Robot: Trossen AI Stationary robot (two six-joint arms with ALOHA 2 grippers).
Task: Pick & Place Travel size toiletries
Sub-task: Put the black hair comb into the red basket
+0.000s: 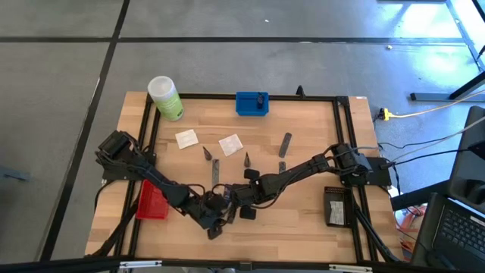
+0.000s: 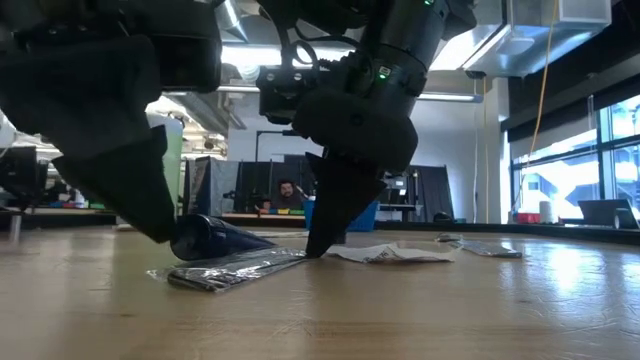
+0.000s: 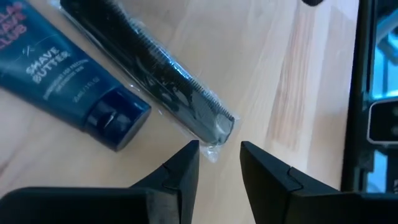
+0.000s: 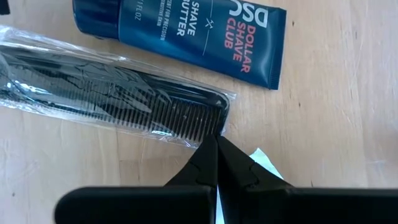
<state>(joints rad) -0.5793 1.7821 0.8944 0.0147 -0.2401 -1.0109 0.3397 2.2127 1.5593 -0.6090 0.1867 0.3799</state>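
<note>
You are in a robotics lab: the light wooden table with its black metal frame (image 1: 339, 136) stands on grey concrete floor (image 1: 227, 68); yellow cable (image 1: 424, 112), open laptop (image 1: 462, 227), a seated person (image 2: 288, 193) behind.

We read "DSC DOLLAR SHAVE CLUB" and "SHAVE BUTTER" on the dark navy tube (image 4: 186, 31), lying near the tabletop's middle; its finer print stays illegible to us.

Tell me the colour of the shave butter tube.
Dark navy blue, with white and red lettering on the shave butter tube; the right wrist view shows it best.
</note>
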